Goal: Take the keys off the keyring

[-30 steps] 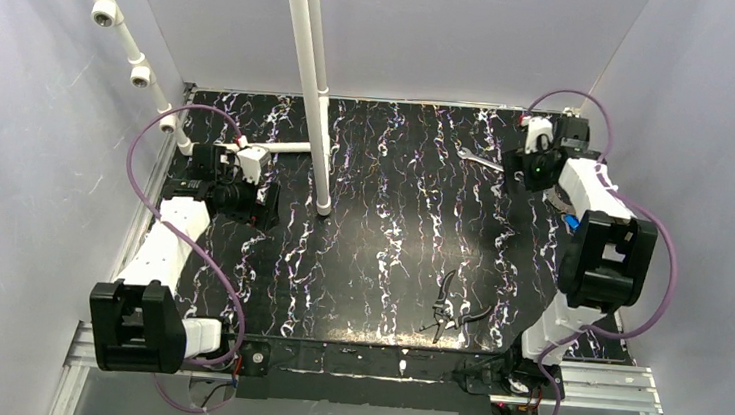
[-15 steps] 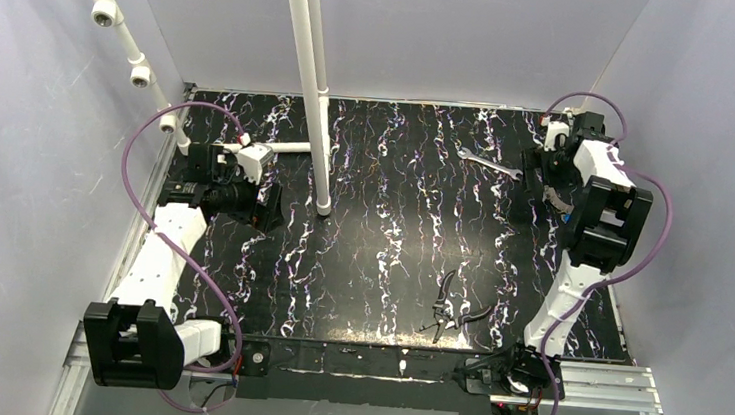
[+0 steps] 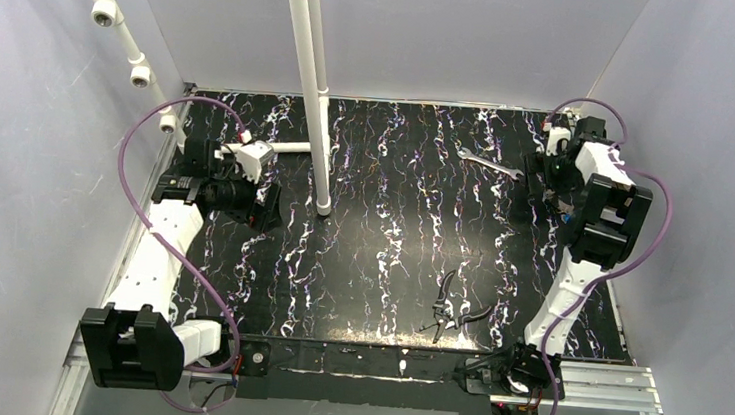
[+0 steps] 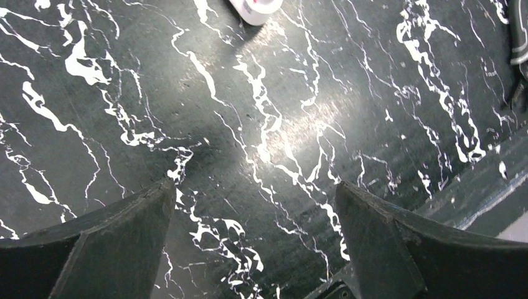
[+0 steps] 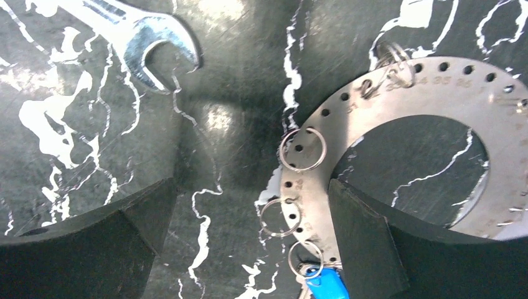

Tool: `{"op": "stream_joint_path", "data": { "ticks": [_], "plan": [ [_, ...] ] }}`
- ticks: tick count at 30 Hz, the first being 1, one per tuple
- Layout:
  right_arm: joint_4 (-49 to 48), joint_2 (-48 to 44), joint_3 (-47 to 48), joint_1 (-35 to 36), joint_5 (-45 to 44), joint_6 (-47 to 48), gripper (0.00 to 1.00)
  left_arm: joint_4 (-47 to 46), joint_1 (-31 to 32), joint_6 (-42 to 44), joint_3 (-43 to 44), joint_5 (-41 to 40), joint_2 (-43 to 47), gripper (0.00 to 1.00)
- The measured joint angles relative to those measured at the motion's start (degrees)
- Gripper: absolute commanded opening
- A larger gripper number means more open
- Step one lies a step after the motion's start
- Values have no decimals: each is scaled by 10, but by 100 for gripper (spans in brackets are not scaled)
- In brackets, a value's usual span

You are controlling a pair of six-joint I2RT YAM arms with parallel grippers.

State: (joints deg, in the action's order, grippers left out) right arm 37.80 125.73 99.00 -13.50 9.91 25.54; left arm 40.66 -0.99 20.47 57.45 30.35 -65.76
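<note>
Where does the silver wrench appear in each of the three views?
Top external: wrench, far side, right of centre.
Left wrist: not in it.
Right wrist: top left corner, left of the keyring.
Shared landmark: the black, white-veined table.

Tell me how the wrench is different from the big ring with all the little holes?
The wrench is a long slim bar with an open mouth at its end; the keyring is a wide flat circle with a big hole in the middle. The keyring has tiny holes along its edge, and a blue-headed key hangs from it; the wrench carries nothing. Both are silvery metal and lie flat on the dark table.
</note>
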Motion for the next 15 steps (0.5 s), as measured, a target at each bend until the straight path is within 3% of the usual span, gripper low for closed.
{"op": "stream_joint_path", "data": {
  "ticks": [8,15],
  "plan": [
    [-3,-75,-109,20,74,-19,100,100,25,72,4,24,28,98],
    [-5,-129,-187,122,123,-61,100,149,51,129,-2,34,42,98]
  ]
}}
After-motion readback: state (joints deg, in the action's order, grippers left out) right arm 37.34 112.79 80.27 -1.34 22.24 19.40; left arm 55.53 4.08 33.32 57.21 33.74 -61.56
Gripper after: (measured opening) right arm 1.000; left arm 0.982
